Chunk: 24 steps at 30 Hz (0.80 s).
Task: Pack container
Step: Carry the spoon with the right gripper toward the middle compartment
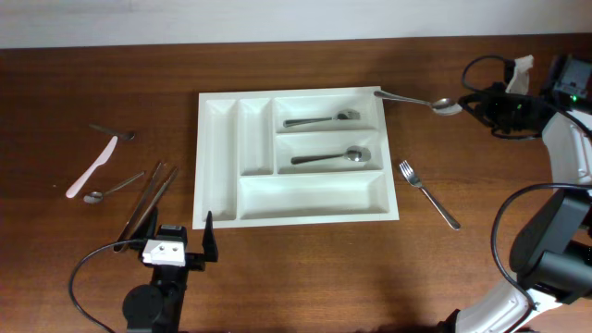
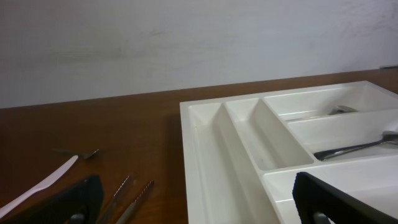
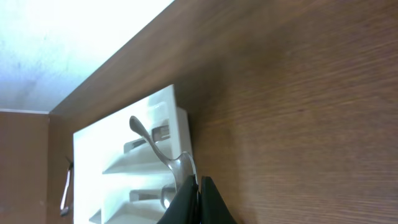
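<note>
The white cutlery tray (image 1: 220, 157) lies at the table's middle. A spoon (image 1: 321, 120) lies in its upper long compartment and another spoon (image 1: 331, 157) in the middle one. My right gripper (image 1: 470, 104) is past the tray's far right corner, shut on the bowl of a third spoon (image 1: 413, 98). That spoon's handle points at the tray corner. In the right wrist view the fingers (image 3: 198, 186) pinch the spoon (image 3: 177, 165) above the table beside the tray (image 3: 158, 102). My left gripper (image 1: 181, 246) is open and empty at the tray's near left corner (image 2: 205, 162).
A fork (image 1: 428, 194) lies on the table right of the tray. Left of the tray lie a white plastic knife (image 1: 92, 166), a small spoon (image 1: 116, 132), another spoon (image 1: 111, 190) and two long serrated metal pieces (image 1: 148, 203), also in the left wrist view (image 2: 127, 193).
</note>
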Each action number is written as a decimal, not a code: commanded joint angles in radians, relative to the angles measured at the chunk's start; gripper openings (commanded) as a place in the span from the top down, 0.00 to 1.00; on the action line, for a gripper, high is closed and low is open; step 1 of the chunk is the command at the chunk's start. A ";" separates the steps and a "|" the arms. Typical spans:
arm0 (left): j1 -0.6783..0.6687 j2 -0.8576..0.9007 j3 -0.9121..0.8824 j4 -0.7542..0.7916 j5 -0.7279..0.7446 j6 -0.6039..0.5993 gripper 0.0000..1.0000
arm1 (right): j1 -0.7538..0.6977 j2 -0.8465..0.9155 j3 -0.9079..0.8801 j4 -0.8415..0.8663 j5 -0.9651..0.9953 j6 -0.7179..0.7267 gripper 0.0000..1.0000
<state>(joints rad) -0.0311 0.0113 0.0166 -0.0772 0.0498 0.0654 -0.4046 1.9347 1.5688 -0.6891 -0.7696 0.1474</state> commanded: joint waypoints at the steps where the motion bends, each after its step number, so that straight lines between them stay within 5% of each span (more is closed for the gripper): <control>1: 0.006 0.002 -0.008 0.003 0.007 0.019 0.01 | 0.042 -0.010 0.044 -0.028 0.002 -0.041 0.96; 24: 0.006 0.002 -0.008 0.003 0.007 0.019 0.01 | 0.224 -0.010 0.045 -0.225 0.022 -0.262 0.96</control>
<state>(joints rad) -0.0311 0.0113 0.0166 -0.0772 0.0494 0.0654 -0.2157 1.9347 1.5906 -0.9081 -0.7418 -0.0692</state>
